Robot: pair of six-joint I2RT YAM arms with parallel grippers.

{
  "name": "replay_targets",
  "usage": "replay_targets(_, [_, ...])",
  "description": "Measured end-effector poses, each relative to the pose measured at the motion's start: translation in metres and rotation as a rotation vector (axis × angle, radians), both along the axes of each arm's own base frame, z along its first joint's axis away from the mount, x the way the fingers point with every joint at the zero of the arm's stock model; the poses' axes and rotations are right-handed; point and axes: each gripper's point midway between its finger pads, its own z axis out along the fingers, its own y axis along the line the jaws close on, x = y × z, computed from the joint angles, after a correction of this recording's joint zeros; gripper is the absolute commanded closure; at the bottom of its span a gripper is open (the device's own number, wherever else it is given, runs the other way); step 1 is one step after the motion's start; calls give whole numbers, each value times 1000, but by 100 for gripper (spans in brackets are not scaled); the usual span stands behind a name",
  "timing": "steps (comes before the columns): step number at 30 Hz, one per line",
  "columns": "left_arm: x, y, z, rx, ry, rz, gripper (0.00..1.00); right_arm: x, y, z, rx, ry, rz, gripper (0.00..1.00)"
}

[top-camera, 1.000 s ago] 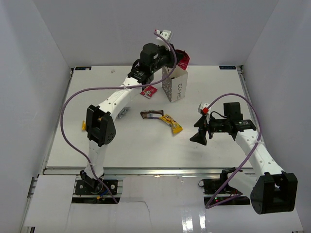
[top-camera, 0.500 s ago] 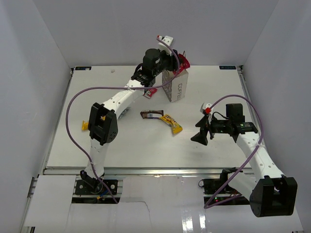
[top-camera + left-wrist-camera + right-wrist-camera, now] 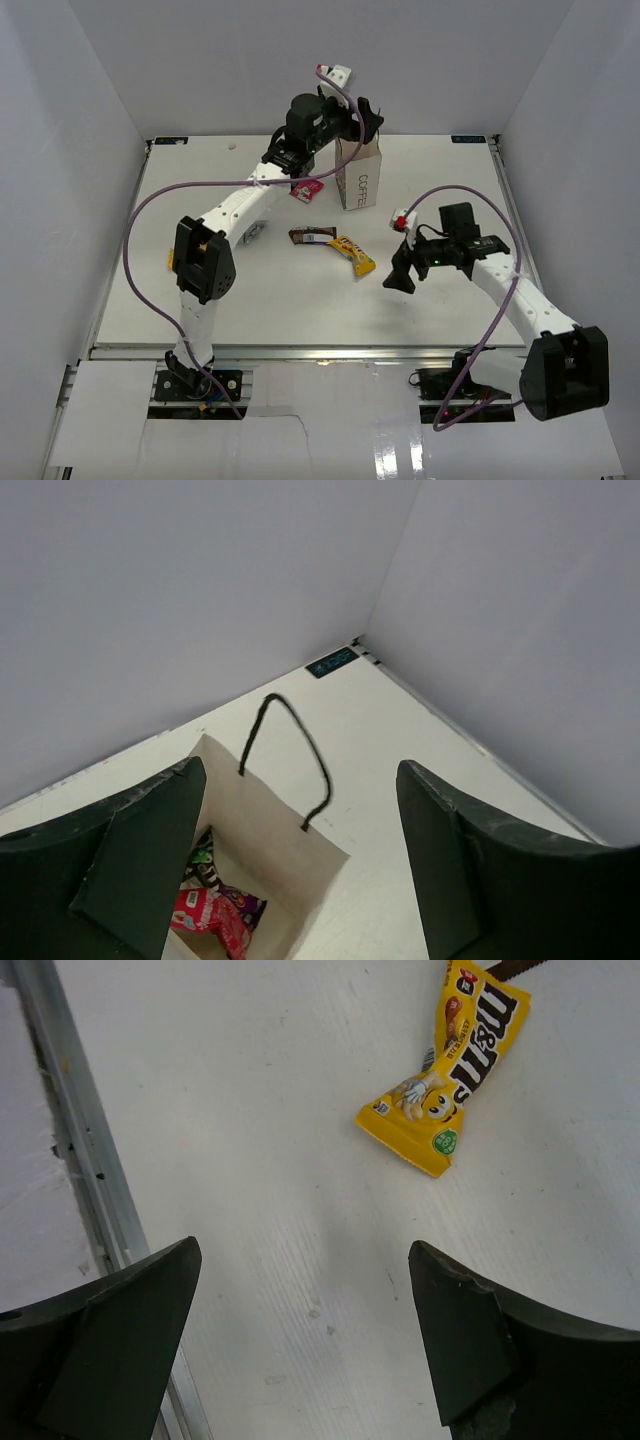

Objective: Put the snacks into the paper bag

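The white paper bag (image 3: 364, 186) stands upright at the back middle of the table. My left gripper (image 3: 368, 114) hovers open just above its mouth, holding nothing. The left wrist view looks down into the paper bag (image 3: 270, 825): a pink-red packet (image 3: 205, 912), a dark purple packet (image 3: 246, 904) and a dark packet (image 3: 203, 856) lie inside. On the table lie another pink-red packet (image 3: 308, 188), a dark brown bar (image 3: 312, 236) and a yellow packet (image 3: 355, 256). My right gripper (image 3: 398, 277) stands open and empty, just right of the yellow packet (image 3: 450, 1068).
A silver-grey packet (image 3: 253, 232) shows partly under the left arm's forearm. The bag's black handle (image 3: 292, 748) arches over its far rim. White walls enclose the table on three sides. A metal rail (image 3: 72, 1160) runs along the table's near edge.
My left gripper has opened above the bag and the pink-red packet it held has dropped inside. The right arm has moved left, nearer the yellow packet.
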Motion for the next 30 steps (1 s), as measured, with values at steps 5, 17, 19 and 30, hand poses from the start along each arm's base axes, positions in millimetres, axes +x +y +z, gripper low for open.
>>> replay_targets(5, [-51,18,67,-62,-52,-79,11,26,31,-26,-226,-11,-69,10])
replay_targets(17, [-283,204,72,-284,72,81,8,131,112,-51,-410,17,-426,25])
replay_targets(19, [-301,224,36,-319,172,139,6,137,114,-72,-463,50,-431,30])
replay_targets(30, [-327,265,-98,-467,606,398,4,117,95,-113,-620,151,-381,77])
